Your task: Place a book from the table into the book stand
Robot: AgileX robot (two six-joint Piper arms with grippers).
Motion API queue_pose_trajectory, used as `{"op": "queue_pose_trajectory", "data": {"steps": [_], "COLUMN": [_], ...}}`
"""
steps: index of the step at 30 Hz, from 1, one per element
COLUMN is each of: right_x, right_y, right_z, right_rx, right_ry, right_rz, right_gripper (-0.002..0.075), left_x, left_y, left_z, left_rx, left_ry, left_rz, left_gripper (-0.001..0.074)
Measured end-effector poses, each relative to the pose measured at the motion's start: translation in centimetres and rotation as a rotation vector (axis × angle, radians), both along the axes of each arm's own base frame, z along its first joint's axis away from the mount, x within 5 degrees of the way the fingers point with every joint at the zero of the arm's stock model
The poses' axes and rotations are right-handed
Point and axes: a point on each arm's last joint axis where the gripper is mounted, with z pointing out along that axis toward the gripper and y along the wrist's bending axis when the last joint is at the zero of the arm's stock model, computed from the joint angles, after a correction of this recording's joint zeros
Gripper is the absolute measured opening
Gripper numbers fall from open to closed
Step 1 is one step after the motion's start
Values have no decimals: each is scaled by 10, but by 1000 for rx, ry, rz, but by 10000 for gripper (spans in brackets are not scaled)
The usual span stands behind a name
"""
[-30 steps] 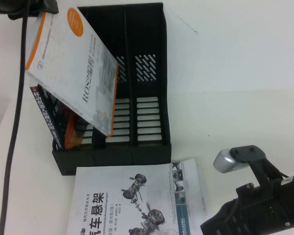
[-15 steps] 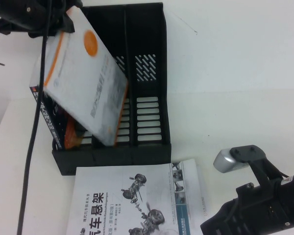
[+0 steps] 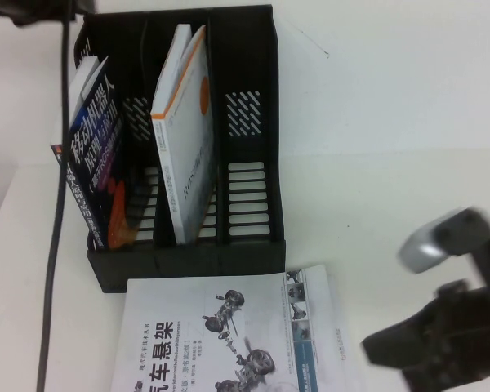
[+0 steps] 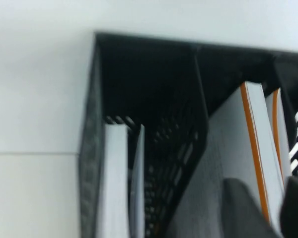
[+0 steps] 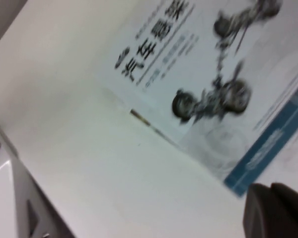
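The white ROS2 book (image 3: 188, 139) with the orange edge and orange circle stands upright in the middle slot of the black book stand (image 3: 253, 65). In the left wrist view its orange-edged top (image 4: 253, 144) shows below my left gripper (image 4: 268, 210), whose fingers are apart and hold nothing. In the high view only a dark part of the left arm (image 3: 33, 8) shows at the top left corner, beyond the stand. My right gripper (image 3: 384, 343) hovers low over the white table (image 3: 392, 122) at the front right, shut and empty (image 5: 273, 198).
A dark blue book (image 3: 94, 155) leans in the stand's left slot; the right slot holds nothing. A white book with a car-suspension drawing (image 3: 220, 335) lies flat in front of the stand, also in the right wrist view (image 5: 208, 74). A black cable (image 3: 57, 245) hangs at the left.
The ROS2 book went from tilted in the left gripper above the stand to upright in the middle slot, let go. The left arm drew back. The right arm shifted to the right.
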Motion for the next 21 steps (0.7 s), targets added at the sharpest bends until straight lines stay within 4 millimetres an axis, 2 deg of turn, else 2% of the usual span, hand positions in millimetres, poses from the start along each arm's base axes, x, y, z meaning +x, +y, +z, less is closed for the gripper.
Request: {"op": "queue_pose_trajectory", "data": {"steps": [2,4,8,11,13,16,18,21], "right_x": [-7,-16,-38,-50,-59,-72,-79,-86], "right_y": [-9,-20,-54,-82,-99,-120,-129,-135], "right_z": [17,34,65,79,87,97,98,86], "right_rx": [-18,-40,-113,-206,-237,-225,-203,-191], "right_ry": [-88,-179,-371,-500,-558,-629,-656,-650], "right_rz": [-4,-26,-144,-279,-380,-529,-598,-641], "right_gripper": [4,4,4,4,4,4,4,4], "left_x": [-16,-32,-70,-103,-123,-151,-166,-186], "left_y": [5,10,18,23,26,31,33,37], "left_z": [16,30,55,56,48,21,-5,-46], "left_rx": [28,58,71,77,71,57,39,24], "left_ry": [-38,-73,-155,-217,-271,-328,-356,-371], "left_rz": [12,25,39,36,40,52,61,75], "left_gripper": [78,33,6,2,1,1,1,1]}}
